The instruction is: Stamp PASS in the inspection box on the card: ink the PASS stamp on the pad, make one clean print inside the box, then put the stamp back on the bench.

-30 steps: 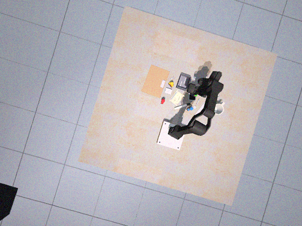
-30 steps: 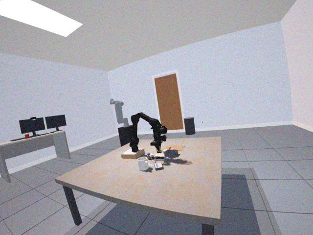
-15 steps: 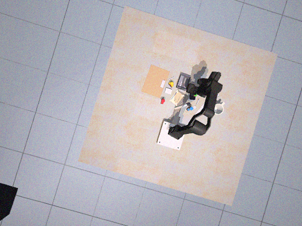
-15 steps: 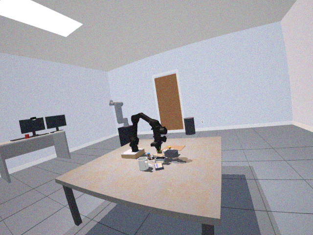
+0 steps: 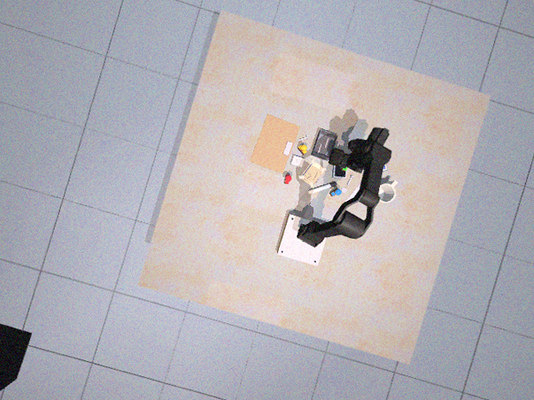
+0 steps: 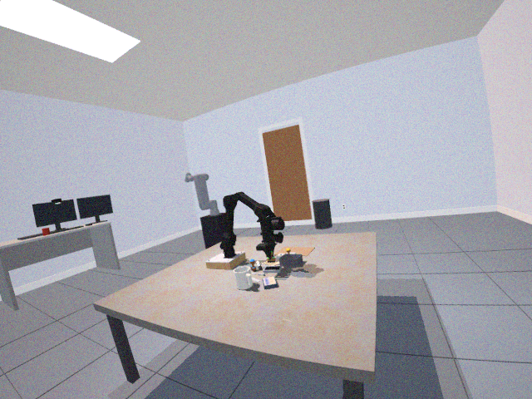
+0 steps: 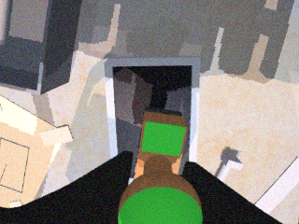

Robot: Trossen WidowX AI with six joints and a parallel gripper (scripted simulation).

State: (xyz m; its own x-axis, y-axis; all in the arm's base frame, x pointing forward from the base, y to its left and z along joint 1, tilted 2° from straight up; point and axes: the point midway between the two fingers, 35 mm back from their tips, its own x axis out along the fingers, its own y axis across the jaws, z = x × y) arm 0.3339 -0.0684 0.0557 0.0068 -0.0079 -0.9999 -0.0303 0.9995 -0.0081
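Between the jaws, pinching the stamp [image 5: 345,169] [image 6: 271,253] [image 7: 163,138] firmly by its brown neck, below the round green knob. Seen over the pad [image 5: 339,172] [image 6: 272,268] [image 7: 110,93]; cannot tell from these views if touching the ink or only above it. Probably light and stiff, not fragile, but perhaps a little slippery at the smooth, round neck. Better to hold at this narrow part, with equal pressure from both sides, and to press straight down, without tilting. Beside the pad, to watch for the high wall of the tray [image 5: 315,143] [image 6: 290,260] [image 7: 61,47]. Near also to the card [image 5: 312,171] [image 7: 39,163], so necessary to lift before crossing. Well apart from the mug [image 5: 386,193] [image 6: 243,278].
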